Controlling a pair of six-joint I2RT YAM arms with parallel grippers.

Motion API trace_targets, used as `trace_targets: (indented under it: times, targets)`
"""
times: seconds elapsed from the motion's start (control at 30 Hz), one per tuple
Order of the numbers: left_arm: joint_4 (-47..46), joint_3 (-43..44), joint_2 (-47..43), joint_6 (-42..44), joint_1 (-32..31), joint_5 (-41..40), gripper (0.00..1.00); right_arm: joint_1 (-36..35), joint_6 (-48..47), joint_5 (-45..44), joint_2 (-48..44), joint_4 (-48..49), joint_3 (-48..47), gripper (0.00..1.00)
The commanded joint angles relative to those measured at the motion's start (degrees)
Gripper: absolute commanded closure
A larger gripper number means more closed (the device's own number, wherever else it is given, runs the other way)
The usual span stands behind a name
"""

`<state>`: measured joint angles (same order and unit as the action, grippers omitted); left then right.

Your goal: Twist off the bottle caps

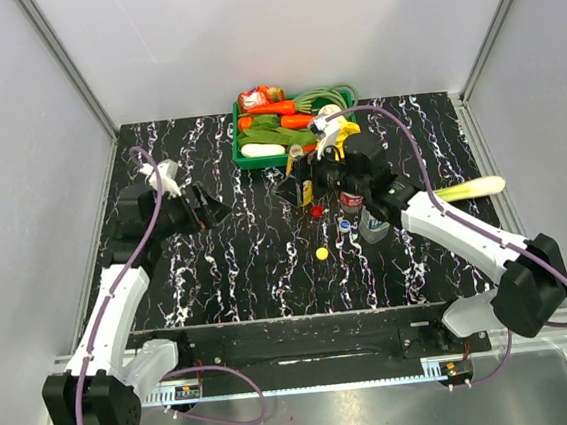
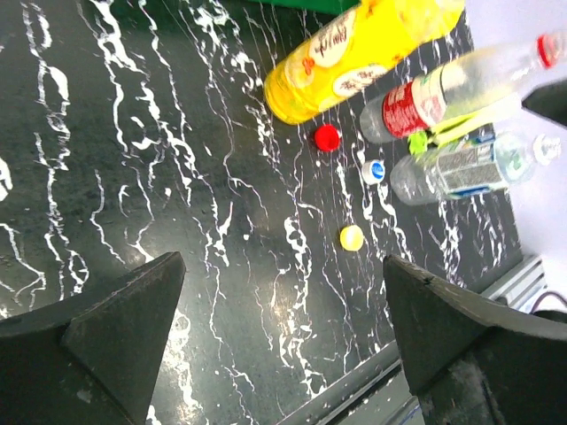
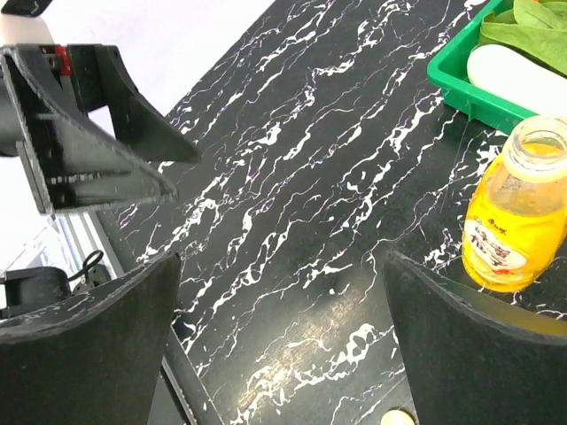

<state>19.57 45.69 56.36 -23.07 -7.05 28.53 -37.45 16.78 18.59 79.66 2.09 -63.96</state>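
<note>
L gripper (image 2: pixel 283 301), R gripper (image 3: pixel 279 310) jaws apart, empty. Juice bottle (image 3: pixel 514 217) upright, neck up, uncapped.

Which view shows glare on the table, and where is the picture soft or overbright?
Right wrist view: a pale sheen on the table near the bottom; its fingers dark and soft. Left wrist view: the yellow bottle glares bright. Top view: evenly lit.

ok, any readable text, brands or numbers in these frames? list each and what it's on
No text is legible.
On the orange-yellow juice bottle, the label has red script, too blurred to read in both wrist views.
On the red-label bottle, the print is too small.
On the blue-label bottle, the print is too blurred.
</note>
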Motion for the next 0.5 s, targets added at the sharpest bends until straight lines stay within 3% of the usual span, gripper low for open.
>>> trace_targets:
  times: [0.0,0.17,0.3,0.47]
  targets:
    - [-3.93,-0.34,-3.79,-2.06,6.24,7.58,0.01,-0.25,0.45,-0.66,-4.68,0.02,0.77,0.0]
    - [-7.17,-0.6,-6.08,-5.05,12.4,12.94,0.01,-0.25,-0.42,-1.71,-7.05,-1.12,1.74,0.0]
    - [-14.81,-1.31,-7.14,-10.14,12.94,15.41,0.01,-0.17,-1.13,-2.33,-8.9,-1.65,2.27,0.0]
    - [-18.07,0.89,-8.1,-12.61,12.94,12.69,0.01,-0.17,-2.89,-4.61,-12.32,-3.93,2.44,0.0]
